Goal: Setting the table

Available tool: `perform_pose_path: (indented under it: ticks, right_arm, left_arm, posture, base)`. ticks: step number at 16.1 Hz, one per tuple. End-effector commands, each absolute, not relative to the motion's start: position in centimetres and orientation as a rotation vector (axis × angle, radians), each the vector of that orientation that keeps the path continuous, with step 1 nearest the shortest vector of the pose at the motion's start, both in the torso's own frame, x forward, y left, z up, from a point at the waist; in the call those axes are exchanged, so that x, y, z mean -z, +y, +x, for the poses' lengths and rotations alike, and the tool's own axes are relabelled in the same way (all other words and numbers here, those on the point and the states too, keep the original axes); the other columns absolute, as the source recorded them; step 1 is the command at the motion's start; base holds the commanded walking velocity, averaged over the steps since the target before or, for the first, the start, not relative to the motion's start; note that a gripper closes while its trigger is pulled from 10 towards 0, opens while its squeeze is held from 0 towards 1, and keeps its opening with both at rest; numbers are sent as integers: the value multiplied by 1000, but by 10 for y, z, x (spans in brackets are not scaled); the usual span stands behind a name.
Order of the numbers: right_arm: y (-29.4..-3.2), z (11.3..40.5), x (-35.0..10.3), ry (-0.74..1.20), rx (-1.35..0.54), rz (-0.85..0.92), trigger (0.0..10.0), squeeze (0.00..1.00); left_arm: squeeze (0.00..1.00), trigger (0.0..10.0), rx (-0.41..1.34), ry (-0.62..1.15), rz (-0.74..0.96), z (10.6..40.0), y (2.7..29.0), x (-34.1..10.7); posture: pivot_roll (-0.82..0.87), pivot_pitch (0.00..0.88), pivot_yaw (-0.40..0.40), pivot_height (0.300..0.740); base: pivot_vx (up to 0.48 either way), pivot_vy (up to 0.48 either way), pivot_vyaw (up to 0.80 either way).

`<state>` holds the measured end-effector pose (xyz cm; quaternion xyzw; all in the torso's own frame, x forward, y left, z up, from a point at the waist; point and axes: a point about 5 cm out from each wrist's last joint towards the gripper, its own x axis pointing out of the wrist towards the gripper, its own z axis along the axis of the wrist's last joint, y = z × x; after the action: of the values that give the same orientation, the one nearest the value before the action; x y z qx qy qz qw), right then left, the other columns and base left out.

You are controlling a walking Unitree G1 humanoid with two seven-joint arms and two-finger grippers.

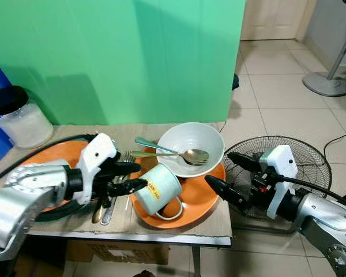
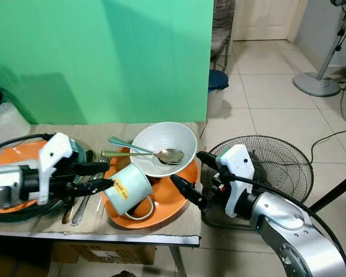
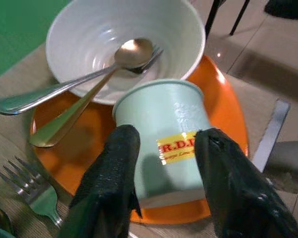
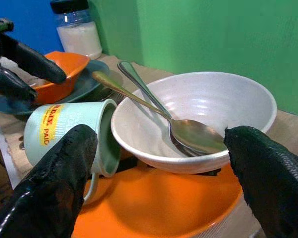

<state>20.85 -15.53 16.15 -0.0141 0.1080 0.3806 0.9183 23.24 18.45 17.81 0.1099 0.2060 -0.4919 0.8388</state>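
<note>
Behind everything, a green screen [image 1: 132, 57], upright at the back edge of the counter [image 1: 216, 225]; beside the counter on the tiled floor, a round fan [image 1: 303, 158] lying flat, just past the right arm; farther off on the floor, a stand base [image 1: 326, 85].

On the counter near its right end, an orange plate [image 1: 199, 199]; on the plate's far half, a white bowl [image 1: 205, 138], tilted a little toward the robot; in the bowl, a spoon [image 1: 193, 156] and a second utensil [image 1: 153, 144], handles jutting out over the rim toward the left; on the plate's near half, a pale green mug [image 1: 158, 187] lying on its side, mouth toward the bowl, yellow label up, handle resting on the plate.

At the left end, an orange bowl [image 4: 64, 74] on a dark plate [image 4: 92, 84], partly hidden by the left arm; behind it, a jar [image 1: 20, 118] with a black lid; between the two plates, a fork [image 3: 32, 191] and other cutlery flat on the counter.

Left claw [image 1: 130, 177] spread apart, fingers in the air short of the mug's base, not touching it; right claw [image 1: 230, 176] released wide, just off the counter's right edge, beside the orange plate, fingers pointing at the bowl and gripping nothing.
</note>
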Motion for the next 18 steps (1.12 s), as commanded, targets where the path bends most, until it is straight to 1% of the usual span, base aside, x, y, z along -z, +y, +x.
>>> perform_pose_path:
  ticks: [1,2,3,5,6,8,10,11,14,16,18]
  right_arm:
    - [-153,206,-166,196,-787,-21,10000,0]
    - [-155,206,-167,179,-742,-16,10000,0]
    - [-156,207,-169,161,-709,-9,10000,0]
    - [-165,215,-169,103,-448,48,10000,0]
    - [-164,218,-165,114,-352,86,10000,0]
    - [-156,222,-164,98,-319,85,10000,0]
    - [-152,223,-162,97,-302,94,10000,0]
    - [-150,224,-157,122,-278,88,10000,0]
    - [-150,226,-152,147,-228,96,10000,0]
    - [-149,227,-151,150,-231,94,10000,0]
    - [-145,229,-151,150,-256,85,10000,0]
  left_arm:
    - [0,0,1026,381,232,233,187,-191]
    - [0,3176,958,233,211,240,181,-203]
    - [0,10000,907,186,219,244,178,-205]
    - [0,10000,668,96,237,261,166,-202]
    - [0,10000,589,65,230,265,161,-197]
    - [0,10000,492,47,193,268,160,-187]
    - [0,10000,405,50,217,270,165,-180]
    - [0,10000,371,55,211,270,167,-177]
    - [0,10000,373,46,206,272,162,-174]
    - [0,10000,376,44,206,272,160,-174]
    - [0,10000,372,44,218,271,158,-173]
  posture:
    - [8,0,125,740]
    - [10,0,124,740]
    - [12,0,122,740]
    - [16,0,123,740]
    - [16,0,123,740]
    - [7,0,126,740]
    - [12,0,123,740]
    - [5,0,127,740]
    - [-3,0,138,740]
    - [1,0,140,740]
    - [14,0,133,740]
  base:
    - [0,0,0]
    - [0,0,0]
    - [0,0,0]
    - [0,0,0]
    - [0,0,0]
    - [0,0,0]
    - [0,0,0]
    - [0,0,0]
    - [-80,0,0]
    - [-274,0,0]
    - [0,0,0]
